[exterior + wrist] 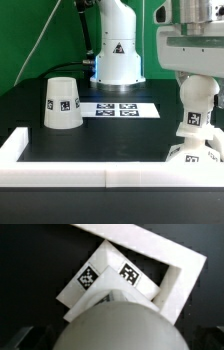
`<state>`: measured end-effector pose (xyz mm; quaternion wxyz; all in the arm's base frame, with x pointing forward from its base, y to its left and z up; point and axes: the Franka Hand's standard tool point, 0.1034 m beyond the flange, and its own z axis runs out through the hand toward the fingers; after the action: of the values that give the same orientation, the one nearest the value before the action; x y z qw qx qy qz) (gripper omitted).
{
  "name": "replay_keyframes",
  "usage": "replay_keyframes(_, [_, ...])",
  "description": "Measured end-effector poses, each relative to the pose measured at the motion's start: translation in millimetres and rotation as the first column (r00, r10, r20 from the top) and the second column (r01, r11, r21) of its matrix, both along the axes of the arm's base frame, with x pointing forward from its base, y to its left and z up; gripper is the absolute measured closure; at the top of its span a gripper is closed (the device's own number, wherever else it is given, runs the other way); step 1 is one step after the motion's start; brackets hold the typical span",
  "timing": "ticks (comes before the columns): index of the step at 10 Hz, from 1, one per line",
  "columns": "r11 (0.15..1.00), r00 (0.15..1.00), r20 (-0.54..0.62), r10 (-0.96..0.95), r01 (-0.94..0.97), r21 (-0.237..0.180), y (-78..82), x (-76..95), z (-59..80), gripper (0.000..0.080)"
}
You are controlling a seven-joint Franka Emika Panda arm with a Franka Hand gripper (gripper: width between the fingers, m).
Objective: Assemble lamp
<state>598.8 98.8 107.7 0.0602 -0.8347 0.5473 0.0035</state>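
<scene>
- A white plastic wall (60, 172) runs across the near table edge.
- The flat square white plastic base (195, 152) lies at about 4 o'clock in the exterior view, touching the wall's corner.
- The white round-headed bulb (196, 106) stands upright on that base; the wrist view shows the bulb (115, 322) over the tagged base (105, 277).
- The robot's gripper (198, 68) sits directly above the bulb at 2 o'clock; whether its fingers clasp it I cannot tell.
- The white truncated-cone shade (62, 103) stands at 9 o'clock, well apart.
- The marker board (118, 107) lies flat at centre, before the big white pedestal (118, 58) at 12 o'clock.

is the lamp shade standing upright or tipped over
Upright: the shade stands on its wide end on the table, narrow end up.
</scene>
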Motion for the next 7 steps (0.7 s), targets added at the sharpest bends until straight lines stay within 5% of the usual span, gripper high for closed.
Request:
replay_keyframes(4, [0.941,0.941,-0.031,0.336,-0.337,-0.041,18.2,-24.0,6.1,0.0101])
replay_keyframes(6, [0.944,0.944,-0.011,0.329,-0.329,-0.038,16.8,-49.5,2.3,0.0101])
replay_keyframes(7, [0.942,0.943,-0.016,0.332,-0.332,-0.036,17.1,-49.4,2.1,0.0101])
